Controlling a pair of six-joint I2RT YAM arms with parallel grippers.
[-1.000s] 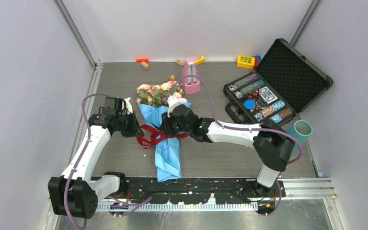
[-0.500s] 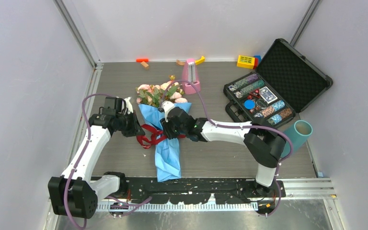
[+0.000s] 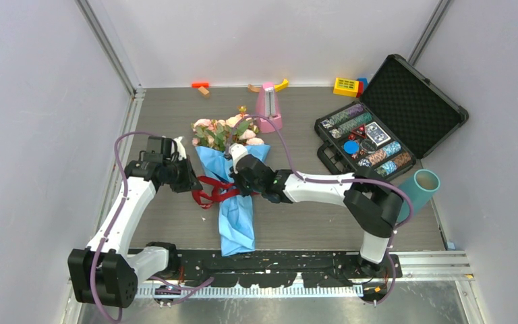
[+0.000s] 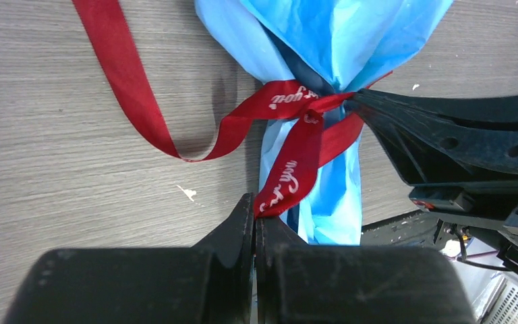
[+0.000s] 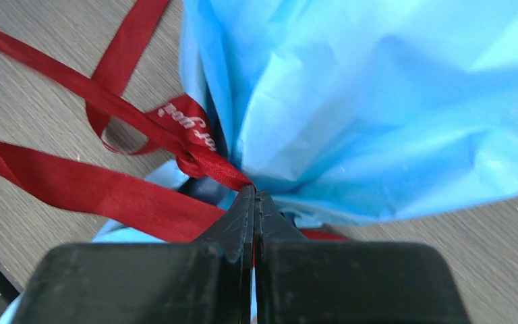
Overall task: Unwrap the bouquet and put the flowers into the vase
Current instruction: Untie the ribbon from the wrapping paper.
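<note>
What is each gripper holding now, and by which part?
The left gripper pinches a loose tail of the red ribbon. The right gripper pinches it at the knot on the blue paper cone.

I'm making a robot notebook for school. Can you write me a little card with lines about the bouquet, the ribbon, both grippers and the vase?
bouquet: lying flat on the table, still wrapped
flowers: poking out of the far end
ribbon: red, still tied round the bouquet
left gripper: shut on a ribbon tail
right gripper: shut on the ribbon at the knot
vase: teal, far off to the right, no flowers in it
</note>
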